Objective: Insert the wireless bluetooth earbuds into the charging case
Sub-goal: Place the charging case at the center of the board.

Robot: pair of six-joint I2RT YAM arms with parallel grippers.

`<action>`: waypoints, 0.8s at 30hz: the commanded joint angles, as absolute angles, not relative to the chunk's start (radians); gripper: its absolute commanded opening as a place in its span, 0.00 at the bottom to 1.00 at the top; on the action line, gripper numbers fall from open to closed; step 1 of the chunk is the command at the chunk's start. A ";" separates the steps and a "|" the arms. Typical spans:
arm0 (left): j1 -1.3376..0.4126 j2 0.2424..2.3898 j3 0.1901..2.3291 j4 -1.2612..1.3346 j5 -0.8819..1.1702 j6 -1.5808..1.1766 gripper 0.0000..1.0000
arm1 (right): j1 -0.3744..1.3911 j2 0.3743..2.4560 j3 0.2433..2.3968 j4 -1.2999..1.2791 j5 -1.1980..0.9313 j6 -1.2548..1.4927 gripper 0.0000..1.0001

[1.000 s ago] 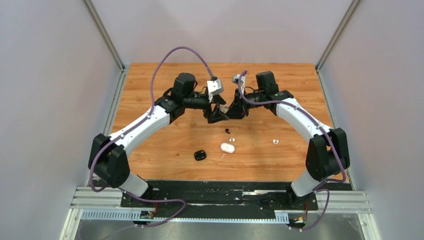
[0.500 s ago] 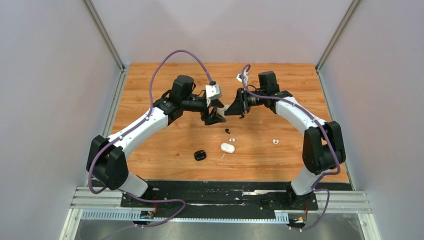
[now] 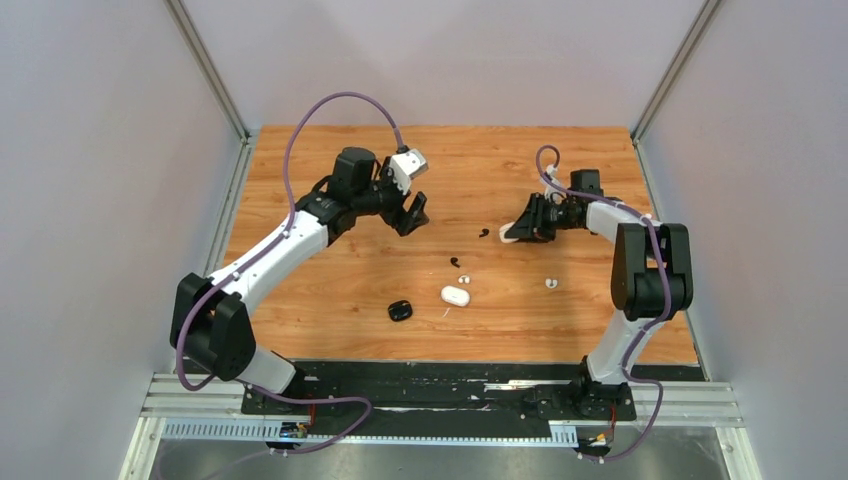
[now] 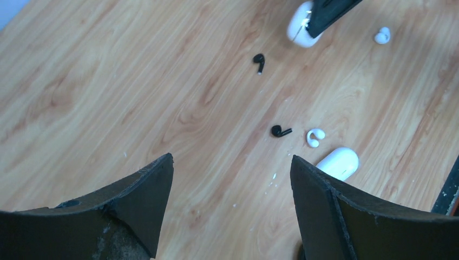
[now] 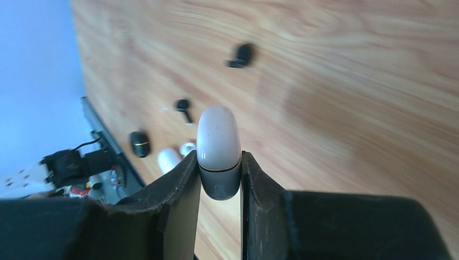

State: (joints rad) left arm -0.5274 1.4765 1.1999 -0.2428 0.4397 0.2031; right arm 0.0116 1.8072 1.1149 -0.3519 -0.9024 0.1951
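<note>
Earbuds (image 3: 455,262) lie loose on the worktop (image 3: 330,270), centre frame overhead; they look light, slick, best pinched across the bulb. My right tool (image 5: 219,168) clamps a white charging case (image 5: 218,138); left tool (image 4: 231,160) gapes empty.

A wood-grain worktop (image 3: 330,180) fills the middle, with pale walls (image 3: 100,200) at left, right and far. Metal posts (image 3: 205,65) rise at its far corners; a black plate (image 3: 440,385) and silver rails (image 3: 440,432) line the near edge.
</note>
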 commanded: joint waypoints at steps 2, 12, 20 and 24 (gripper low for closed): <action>-0.506 1.479 1.241 -0.373 0.379 0.063 0.85 | 0.009 1.869 1.139 -0.472 -0.666 0.059 0.04; -0.465 1.500 1.235 -0.480 0.384 0.056 0.87 | -0.051 1.945 1.199 -0.474 -0.514 0.056 0.51; -0.342 1.412 1.162 -0.506 0.319 -0.052 0.87 | -0.118 1.741 1.236 -0.485 -0.582 -0.023 0.71; -0.234 1.374 1.118 -0.510 0.345 -0.159 0.88 | -0.041 1.678 1.253 -0.469 -0.825 -0.141 0.70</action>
